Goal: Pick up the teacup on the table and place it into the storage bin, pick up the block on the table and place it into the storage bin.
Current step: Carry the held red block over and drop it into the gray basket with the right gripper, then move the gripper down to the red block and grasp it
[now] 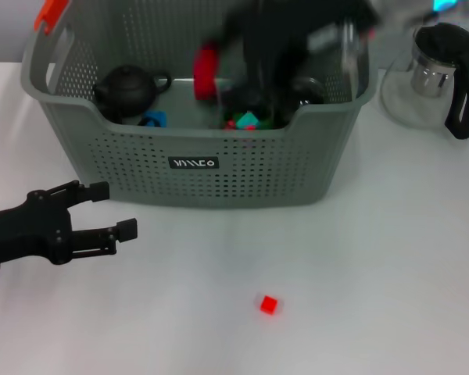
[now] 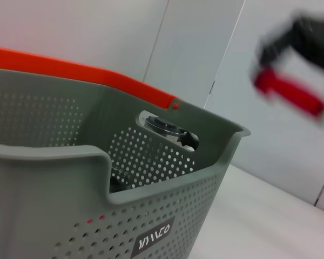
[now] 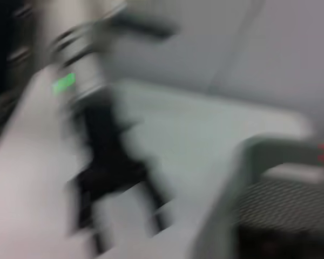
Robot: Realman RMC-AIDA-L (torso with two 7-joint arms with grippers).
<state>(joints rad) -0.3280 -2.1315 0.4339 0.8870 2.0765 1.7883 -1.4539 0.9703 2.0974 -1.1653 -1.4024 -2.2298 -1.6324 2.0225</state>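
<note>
The storage bin (image 1: pixel 242 168) stands at the back of the table; its wall fills much of the left wrist view (image 2: pixel 54 216). A small red block (image 1: pixel 268 305) lies on the white table in front of it. My right gripper (image 1: pixel 254 78) is a blurred dark mass over the bin's inside, with a red part (image 2: pixel 289 91) on it. My left gripper (image 1: pixel 115 209) hovers open and empty low at the left, just in front of the bin. I cannot make out the teacup. The right wrist view is smeared, showing a bin rim (image 3: pixel 243 178) and a dark gripper.
Inside the bin lie a black teapot (image 1: pixel 127 90), a blue piece (image 1: pixel 152 119) and coloured blocks (image 1: pixel 246 121). A glass pitcher with a black handle (image 1: pixel 438 74) stands right of the bin. Open white table surrounds the red block.
</note>
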